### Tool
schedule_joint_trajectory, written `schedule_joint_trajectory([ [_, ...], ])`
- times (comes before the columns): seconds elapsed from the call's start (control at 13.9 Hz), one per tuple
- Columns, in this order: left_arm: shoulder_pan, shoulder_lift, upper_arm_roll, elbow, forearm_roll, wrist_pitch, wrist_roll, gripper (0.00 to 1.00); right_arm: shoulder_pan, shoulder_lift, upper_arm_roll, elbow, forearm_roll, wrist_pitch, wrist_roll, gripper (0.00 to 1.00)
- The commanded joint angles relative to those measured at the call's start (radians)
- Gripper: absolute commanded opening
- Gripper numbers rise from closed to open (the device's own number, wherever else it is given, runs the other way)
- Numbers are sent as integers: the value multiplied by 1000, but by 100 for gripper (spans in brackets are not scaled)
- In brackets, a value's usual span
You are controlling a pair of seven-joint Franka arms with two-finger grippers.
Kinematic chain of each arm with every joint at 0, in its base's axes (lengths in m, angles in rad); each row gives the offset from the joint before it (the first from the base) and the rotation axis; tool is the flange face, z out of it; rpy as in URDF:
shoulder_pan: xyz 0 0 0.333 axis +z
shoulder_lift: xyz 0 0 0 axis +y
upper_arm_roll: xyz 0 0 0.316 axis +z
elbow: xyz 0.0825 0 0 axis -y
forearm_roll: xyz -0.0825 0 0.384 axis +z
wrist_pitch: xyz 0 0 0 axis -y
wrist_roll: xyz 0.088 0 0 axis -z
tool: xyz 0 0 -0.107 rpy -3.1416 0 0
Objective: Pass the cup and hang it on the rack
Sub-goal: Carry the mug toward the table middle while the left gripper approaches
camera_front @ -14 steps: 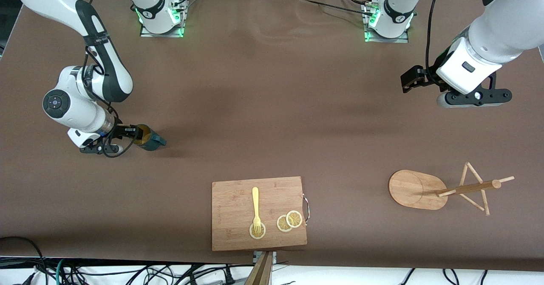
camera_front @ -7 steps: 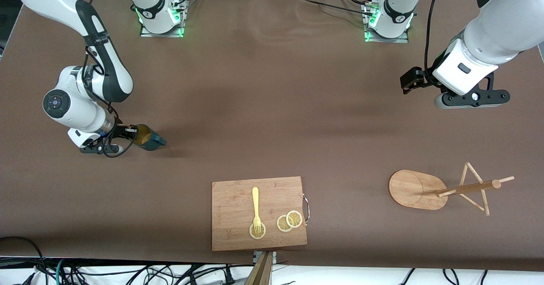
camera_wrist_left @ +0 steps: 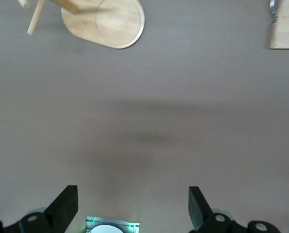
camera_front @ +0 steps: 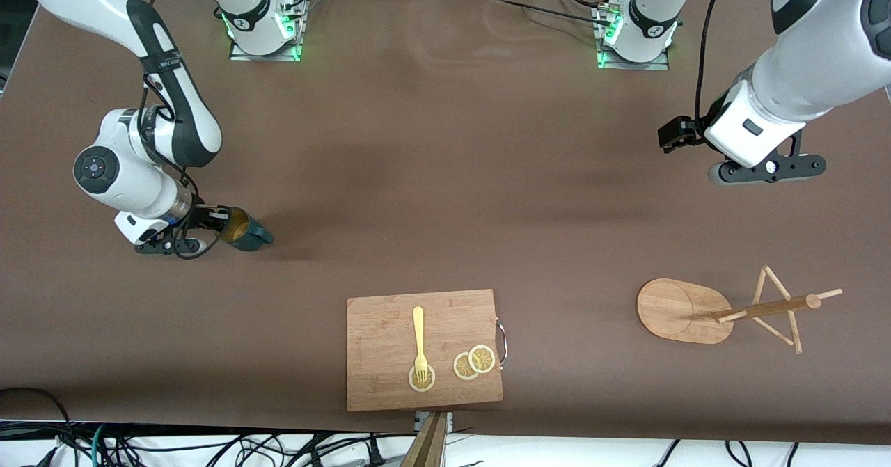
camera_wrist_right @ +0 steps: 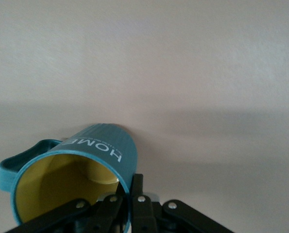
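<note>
Pinching the cup's (camera_front: 240, 228) rim, right jaws (camera_front: 217, 220) grip; left jaws (camera_wrist_left: 133, 208) gape wide.

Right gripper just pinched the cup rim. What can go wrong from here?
1. The right gripper holds the cup only by a thin pinch on its rim; the cup may swing or slip during the lift.
2. The left gripper waits open over bare table, well away from the cup, so the handover means a long carry.
3. The rack has thin pegs and the cup's handle is small, so hanging leaves little margin.
</note>
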Motion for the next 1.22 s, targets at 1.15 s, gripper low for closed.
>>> schedule_joint_trajectory([
  [1.15, 108, -364, 50, -316, -17, -53, 86, 100, 535, 316, 140, 658, 3, -284, 684, 0],
])
